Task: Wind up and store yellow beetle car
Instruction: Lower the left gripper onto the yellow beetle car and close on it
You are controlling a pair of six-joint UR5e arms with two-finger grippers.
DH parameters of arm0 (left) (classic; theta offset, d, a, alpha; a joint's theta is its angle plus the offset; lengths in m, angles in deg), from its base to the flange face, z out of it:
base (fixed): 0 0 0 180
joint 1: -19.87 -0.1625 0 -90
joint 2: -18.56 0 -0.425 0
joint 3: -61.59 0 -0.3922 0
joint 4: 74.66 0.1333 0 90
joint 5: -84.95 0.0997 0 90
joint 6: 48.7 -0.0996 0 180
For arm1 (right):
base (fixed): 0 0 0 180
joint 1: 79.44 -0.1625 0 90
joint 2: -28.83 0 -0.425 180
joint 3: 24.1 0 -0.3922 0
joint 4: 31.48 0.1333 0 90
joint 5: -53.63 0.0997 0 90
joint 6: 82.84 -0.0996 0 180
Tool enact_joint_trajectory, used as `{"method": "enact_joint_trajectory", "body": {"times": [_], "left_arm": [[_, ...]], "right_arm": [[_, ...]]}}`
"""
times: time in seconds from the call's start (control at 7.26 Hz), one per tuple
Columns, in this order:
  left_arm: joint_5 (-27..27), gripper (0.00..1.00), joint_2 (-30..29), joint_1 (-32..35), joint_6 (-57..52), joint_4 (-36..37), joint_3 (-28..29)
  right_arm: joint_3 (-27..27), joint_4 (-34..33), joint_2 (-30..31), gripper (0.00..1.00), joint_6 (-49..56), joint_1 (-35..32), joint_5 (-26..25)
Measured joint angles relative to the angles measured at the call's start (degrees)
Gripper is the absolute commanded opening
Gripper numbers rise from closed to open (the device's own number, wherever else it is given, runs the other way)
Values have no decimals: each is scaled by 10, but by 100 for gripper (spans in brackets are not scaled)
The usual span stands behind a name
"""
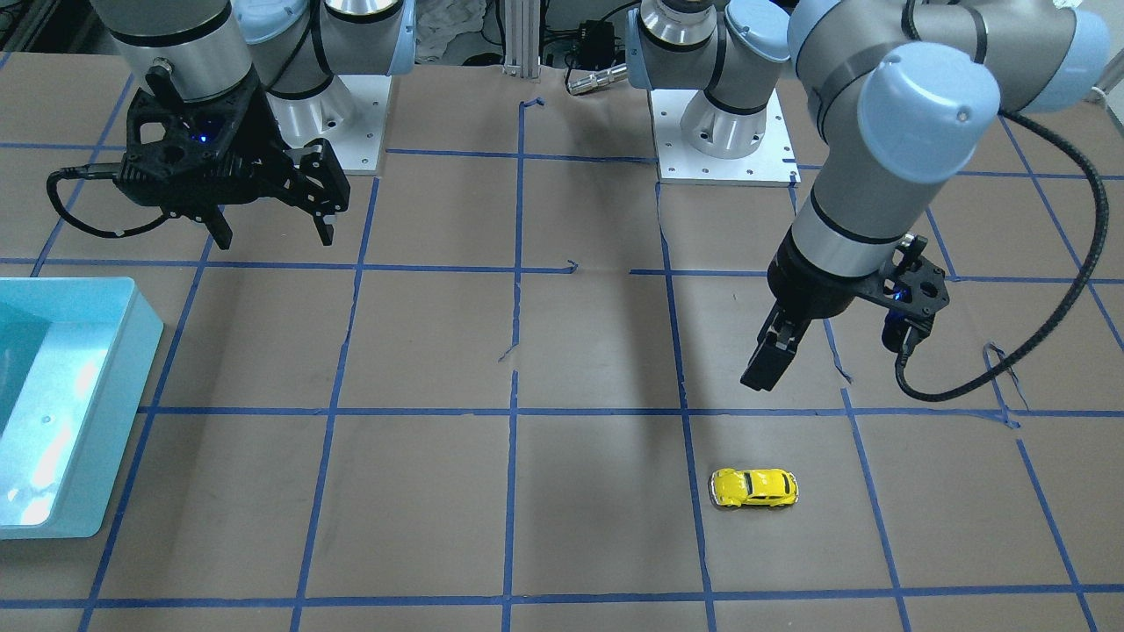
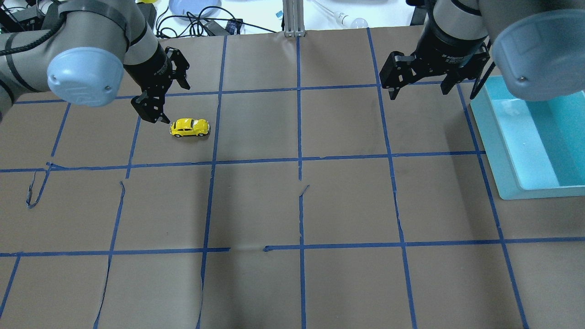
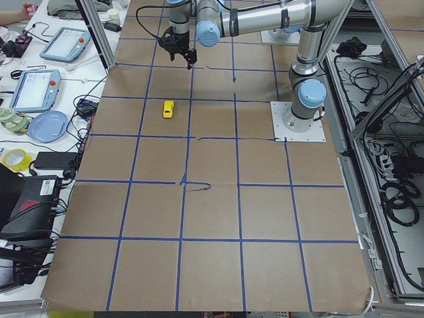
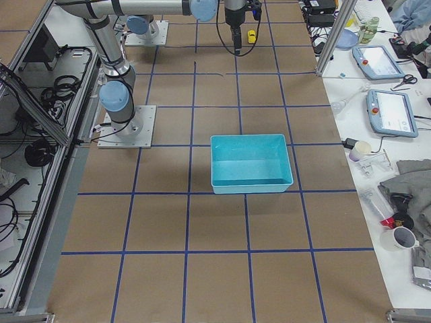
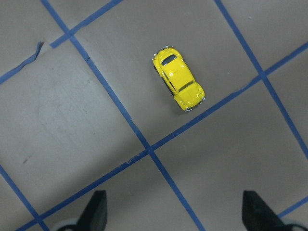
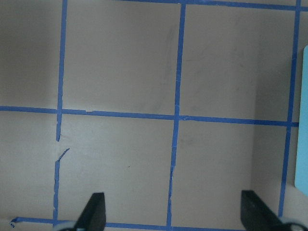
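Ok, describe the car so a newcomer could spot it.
On the brown table gridded with blue tape, look at the robot's left half, far from the teal bin. Near the open left gripper stands the yellow beetle car, the only small bright-yellow thing on the paper.

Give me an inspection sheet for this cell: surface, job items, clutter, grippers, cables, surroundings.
Surface: brown paper table with a blue tape grid; a few breaks and loose ends in the tape.
Job's things: yellow car on its wheels, loose, near the left gripper; blue bin empty, on the right arm's side.
Clutter: nothing seen.
Grippers: left gripper open, empty, above the table; right gripper open, empty.
Cables: a black cable loops off each wrist, away from the car.
Surroundings: tablets and tape rolls on side benches.
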Motion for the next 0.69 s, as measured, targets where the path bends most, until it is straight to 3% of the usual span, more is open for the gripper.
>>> {"method": "enact_joint_trajectory", "body": {"times": [0.28, 0.69], "left_arm": [[-5, 100, -44, -14, 67, 24, -2], [-33, 100, -108, -46, 76, 68, 1]], "right_arm": [[0, 0, 0, 100, 0, 0, 0], [0, 1, 1, 100, 1, 0, -1]]}}
